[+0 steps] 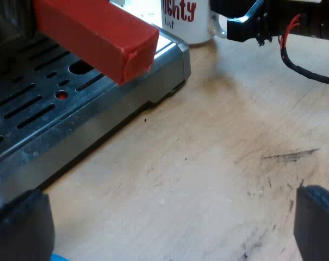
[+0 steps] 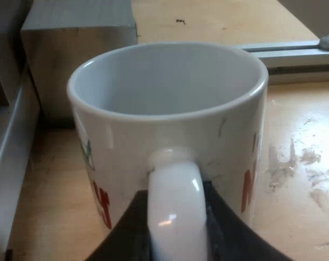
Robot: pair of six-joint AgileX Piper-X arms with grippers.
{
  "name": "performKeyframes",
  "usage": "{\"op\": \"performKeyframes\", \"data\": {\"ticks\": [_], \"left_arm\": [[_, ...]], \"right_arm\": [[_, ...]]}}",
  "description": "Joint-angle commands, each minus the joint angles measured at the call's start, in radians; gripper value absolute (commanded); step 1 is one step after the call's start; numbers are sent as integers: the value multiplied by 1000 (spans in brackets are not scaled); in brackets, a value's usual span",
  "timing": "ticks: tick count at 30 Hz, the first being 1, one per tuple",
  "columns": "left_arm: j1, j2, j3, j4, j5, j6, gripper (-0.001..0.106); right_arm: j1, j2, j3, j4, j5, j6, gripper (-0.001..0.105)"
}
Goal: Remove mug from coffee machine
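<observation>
2 metal parts stood close to the mug point(image 2: 169, 125): the espresso machine point(image 2: 6, 163), whose flank ran just beside it, and a grey block point(image 2: 77, 54) behind it. A metal rail point(image 2: 286, 51) lay farther off on the wooden table point(image 2: 300, 179). The mug, white with red lettering, stood upright on that table, off the slotted drip tray point(image 1: 44, 109) and just past its corner. The mug handle point(image 2: 172, 206) was turned toward the right gripper point(image 2: 175, 244). The holder's red end point(image 1: 99, 38) projected above the drip tray, apart from the mug.

The right gripper's 2 black fingers point(image 2: 126, 239) were closed on the mug handle, 1 against each side. The left gripper point(image 1: 167, 234) hovered low over bare table beside the drip tray. Its 2 fingers point(image 1: 17, 228) were spread wide, held nothing and touched nothing.
</observation>
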Motion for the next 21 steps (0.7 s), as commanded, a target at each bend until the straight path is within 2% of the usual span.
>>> {"op": "performKeyframes", "data": {"ticks": [1, 13, 18, 20, 21], "left_arm": [[-3, 0, -1, -20, -5, 1, 90], [-3, 0, -1, -20, -5, 1, 90], [-3, 0, -1, -20, -5, 1, 90], [-3, 0, -1, -20, -5, 1, 90], [-3, 0, -1, -20, -5, 1, 90]], "right_arm": [[-24, -2, -14, -52, -60, -10, 0], [-62, 4, -18, -46, -83, -10, 0], [-62, 4, -18, -46, -85, -13, 21], [-62, 4, -18, -44, -85, -13, 45], [-62, 4, -18, -44, -85, -13, 46]]}}
